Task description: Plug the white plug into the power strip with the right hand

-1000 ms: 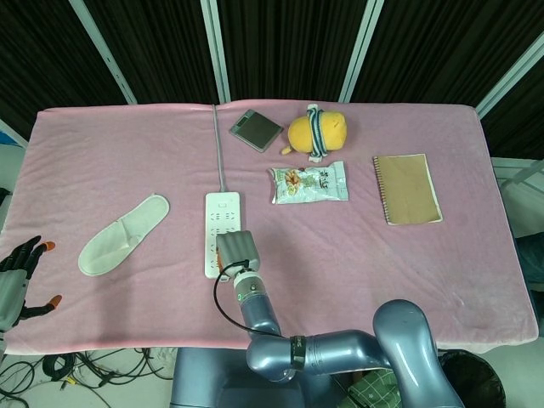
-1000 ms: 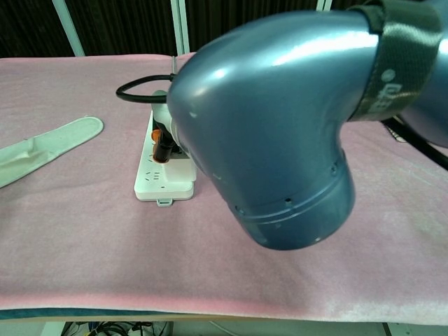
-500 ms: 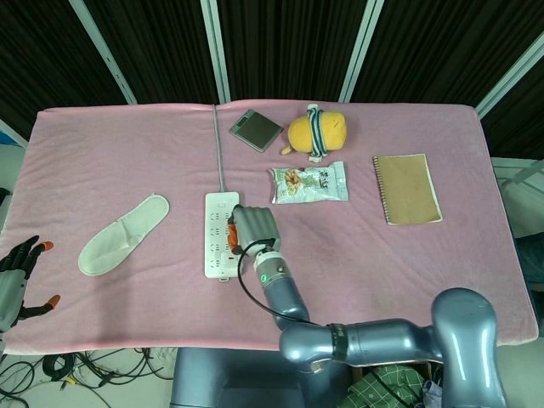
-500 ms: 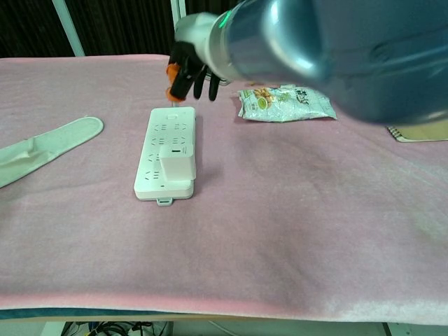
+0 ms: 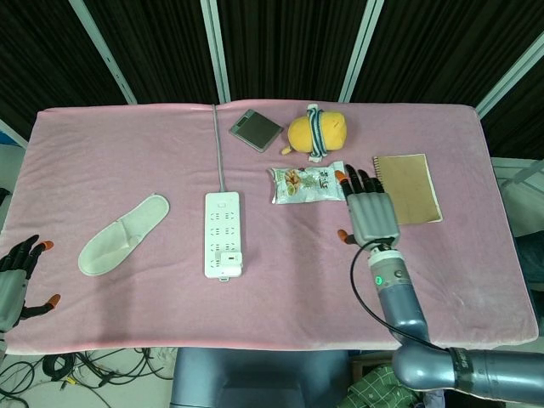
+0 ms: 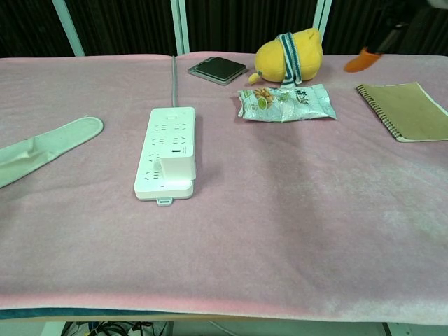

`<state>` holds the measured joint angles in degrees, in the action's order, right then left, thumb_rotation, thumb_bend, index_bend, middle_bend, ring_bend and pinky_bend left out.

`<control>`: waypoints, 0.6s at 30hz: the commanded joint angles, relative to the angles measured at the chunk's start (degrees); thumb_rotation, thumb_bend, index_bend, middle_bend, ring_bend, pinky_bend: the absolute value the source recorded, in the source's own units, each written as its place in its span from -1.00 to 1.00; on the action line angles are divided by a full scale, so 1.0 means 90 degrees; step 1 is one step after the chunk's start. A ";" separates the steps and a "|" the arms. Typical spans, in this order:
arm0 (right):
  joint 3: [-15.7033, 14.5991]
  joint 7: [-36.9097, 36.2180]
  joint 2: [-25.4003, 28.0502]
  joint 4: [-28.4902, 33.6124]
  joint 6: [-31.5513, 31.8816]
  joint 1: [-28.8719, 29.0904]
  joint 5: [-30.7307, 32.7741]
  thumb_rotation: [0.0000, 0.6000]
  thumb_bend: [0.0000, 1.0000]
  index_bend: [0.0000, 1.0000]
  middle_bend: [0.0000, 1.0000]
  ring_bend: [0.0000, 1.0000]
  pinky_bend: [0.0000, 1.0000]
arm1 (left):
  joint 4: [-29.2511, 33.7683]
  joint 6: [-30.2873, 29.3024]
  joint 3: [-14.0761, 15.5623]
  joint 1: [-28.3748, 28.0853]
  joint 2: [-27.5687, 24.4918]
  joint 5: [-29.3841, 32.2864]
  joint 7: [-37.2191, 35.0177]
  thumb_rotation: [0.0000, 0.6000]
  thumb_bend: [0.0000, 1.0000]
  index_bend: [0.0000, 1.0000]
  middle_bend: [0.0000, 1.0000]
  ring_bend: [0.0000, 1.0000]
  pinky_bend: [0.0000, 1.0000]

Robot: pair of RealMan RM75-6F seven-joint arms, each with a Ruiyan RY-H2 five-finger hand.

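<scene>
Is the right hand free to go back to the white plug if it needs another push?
Probably yes. The right hand is open above the cloth, and only bare pink cloth lies between it and the white plug seated in the power strip.

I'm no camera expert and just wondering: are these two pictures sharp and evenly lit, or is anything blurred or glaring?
Head view: even, soft light with no glare; the power strip and right hand look sharp. Chest view: the white plug casts only a faint shadow; an orange fingertip at the top right edge looks smeared; the near table edge curves, likely from lens distortion.
</scene>
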<state>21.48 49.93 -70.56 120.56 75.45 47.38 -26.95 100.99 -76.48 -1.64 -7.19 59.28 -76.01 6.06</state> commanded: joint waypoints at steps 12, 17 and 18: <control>-0.2904 -0.3029 0.0742 -0.1338 0.1707 -0.3234 -0.4971 1.00 -0.86 -0.86 -0.99 -0.91 -0.76 | -0.0137 -0.0658 -0.0062 0.0092 0.0171 -0.0693 -0.0156 1.00 -0.56 -0.77 -0.99 -1.00 -0.78; -0.3220 -0.3453 0.0462 -0.2154 0.1978 -0.3717 -0.5478 1.00 -0.86 -0.86 -0.99 -0.91 -0.77 | -0.0366 -0.1116 -0.0089 0.0150 0.0281 -0.1218 -0.0439 1.00 -0.56 -0.77 -0.99 -1.00 -0.80; -0.3229 -0.3487 0.0435 -0.2210 0.1999 -0.3751 -0.5510 1.00 -0.86 -0.86 -0.98 -0.91 -0.77 | -0.0388 -0.1143 -0.0087 0.0154 0.0288 -0.1248 -0.0457 1.00 -0.56 -0.77 -0.99 -1.00 -0.80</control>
<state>-5.56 20.79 -65.36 103.63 91.47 16.19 -74.05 98.35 -85.70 -2.32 -6.07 61.42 -86.12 2.84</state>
